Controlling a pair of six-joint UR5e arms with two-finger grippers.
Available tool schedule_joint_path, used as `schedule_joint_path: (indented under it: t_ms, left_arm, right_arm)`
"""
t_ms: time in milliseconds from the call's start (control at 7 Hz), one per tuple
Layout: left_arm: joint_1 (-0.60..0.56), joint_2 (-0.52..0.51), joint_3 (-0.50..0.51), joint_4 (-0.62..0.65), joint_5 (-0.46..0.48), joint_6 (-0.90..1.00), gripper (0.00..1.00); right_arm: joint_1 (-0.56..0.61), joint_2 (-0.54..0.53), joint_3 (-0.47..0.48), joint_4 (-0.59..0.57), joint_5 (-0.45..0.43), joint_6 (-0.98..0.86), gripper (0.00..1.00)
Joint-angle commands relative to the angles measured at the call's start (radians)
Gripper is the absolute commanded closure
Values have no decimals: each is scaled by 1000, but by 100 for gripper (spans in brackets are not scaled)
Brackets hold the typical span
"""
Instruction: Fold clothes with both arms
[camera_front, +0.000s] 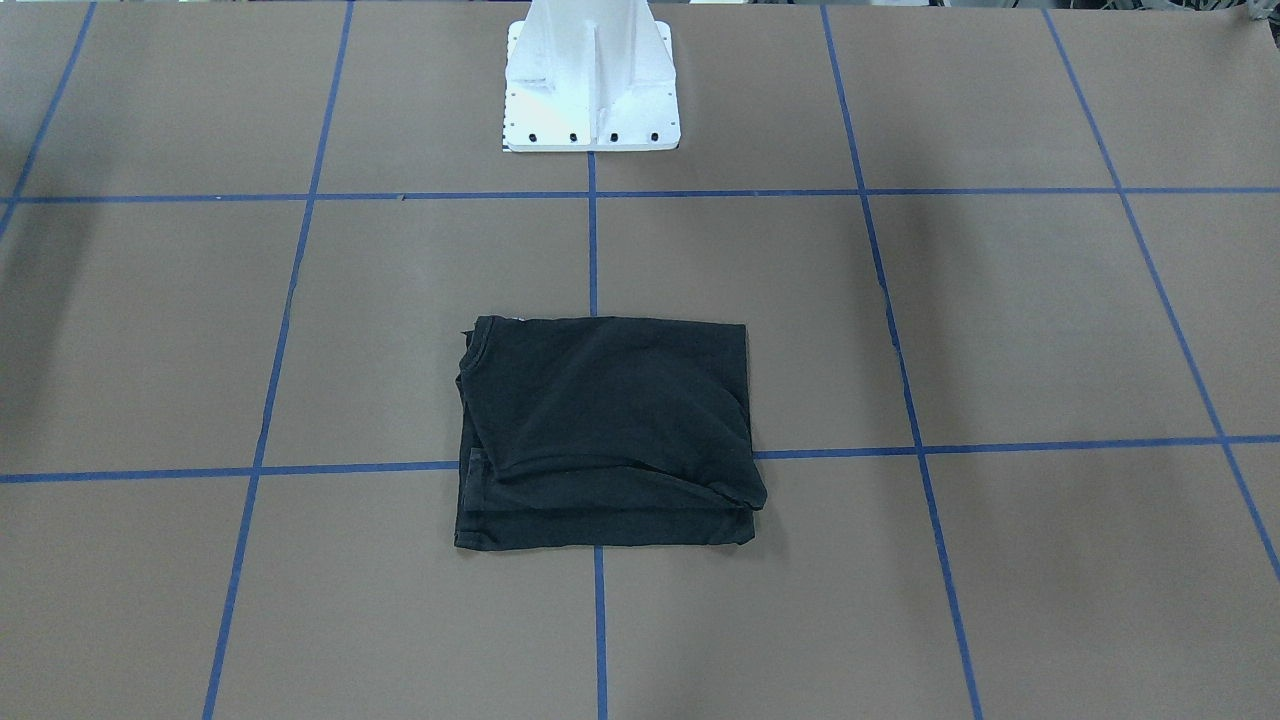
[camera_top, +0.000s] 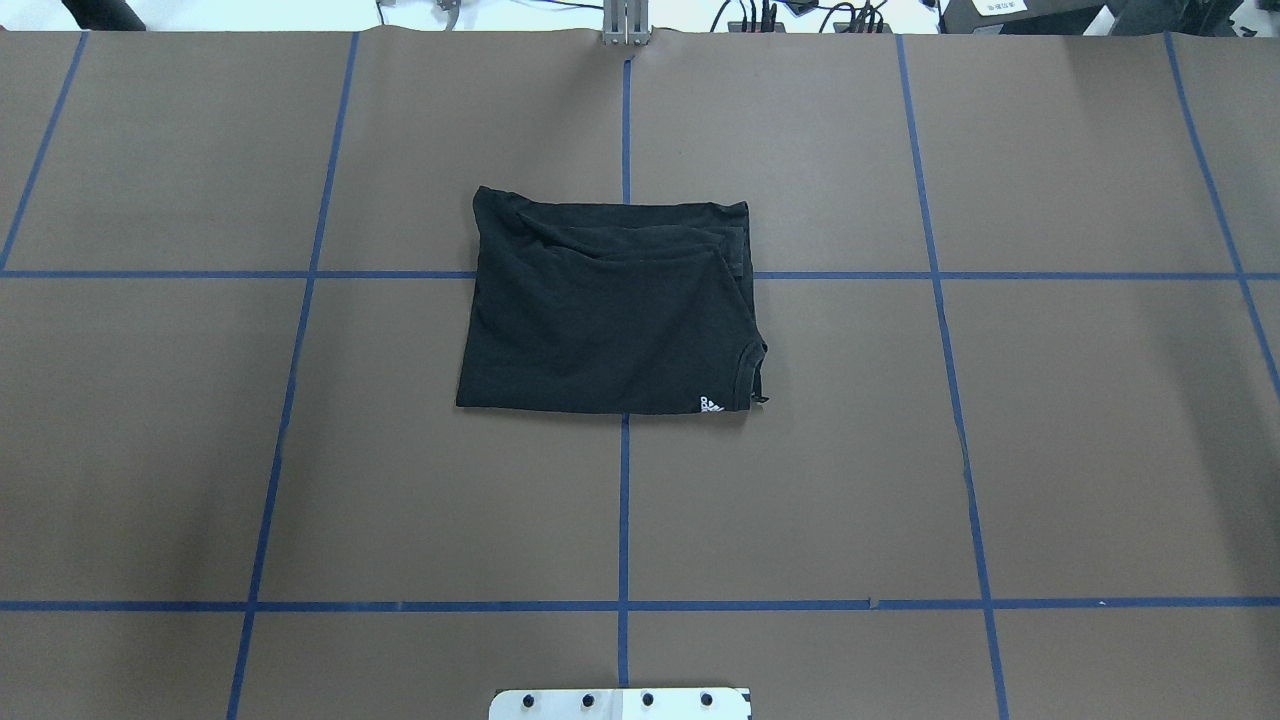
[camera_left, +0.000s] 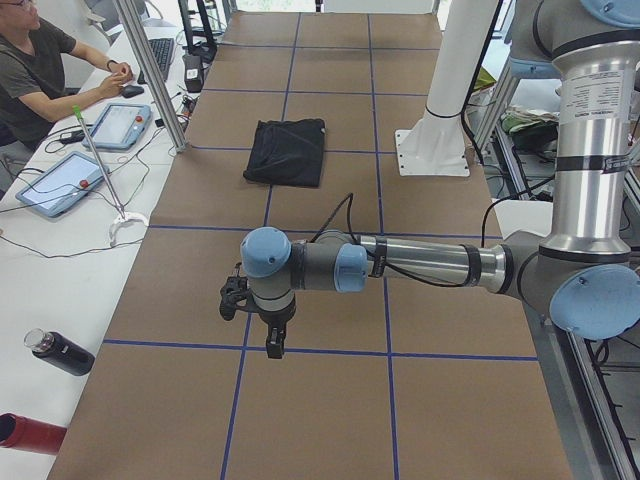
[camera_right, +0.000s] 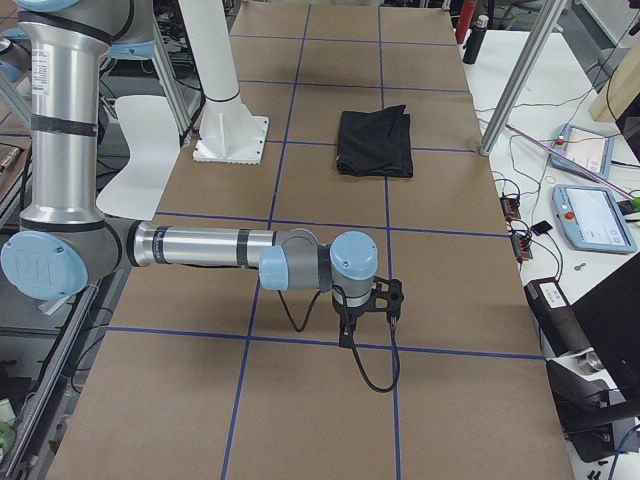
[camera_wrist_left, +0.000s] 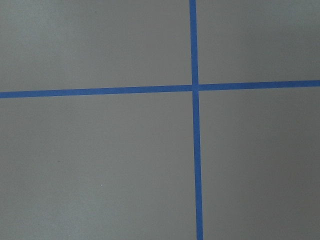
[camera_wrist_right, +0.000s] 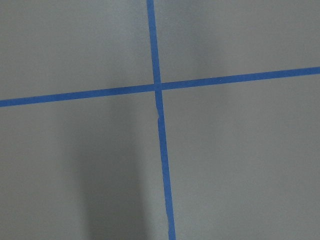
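We see the black T-shirt (camera_front: 600, 430) folded into a rough rectangle and lying flat on the brown surface (camera_front: 1000, 320), straight out in front of the white pedestal (camera_front: 590, 90) and apart from it. It covers a crossing of the blue tape lines (camera_top: 300, 275). Its collar sits at the corner nearest the pedestal on the robot's right, with a small white logo (camera_top: 711, 404) just beside it. The plain black side faces up, and a few soft creases run across the top layer.

The left arm (camera_left: 420, 262) reaches out low over the surface, well off to the pedestal's left, and the left end effector (camera_left: 273, 343) points down above the brown surface. The right arm (camera_right: 200, 245) does the same well off to the pedestal's right, with the right end effector (camera_right: 346, 335) pointing down. Both are well apart from the T-shirt and hold nothing we can see. We cannot tell whether either end effector's fingers are apart or together. Each wrist view shows only brown surface and crossing tape lines.
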Motion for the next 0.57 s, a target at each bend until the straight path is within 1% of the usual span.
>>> schedule_joint_path:
  t_ms: [0, 429]
  left_arm:
    - [1, -1, -1, 2, 0, 0, 0]
    - [1, -6, -9, 6, 0, 9, 0]
  right_arm:
    - [1, 0, -1, 2, 0, 0, 0]
    - [1, 0, -1, 2, 1, 0, 0]
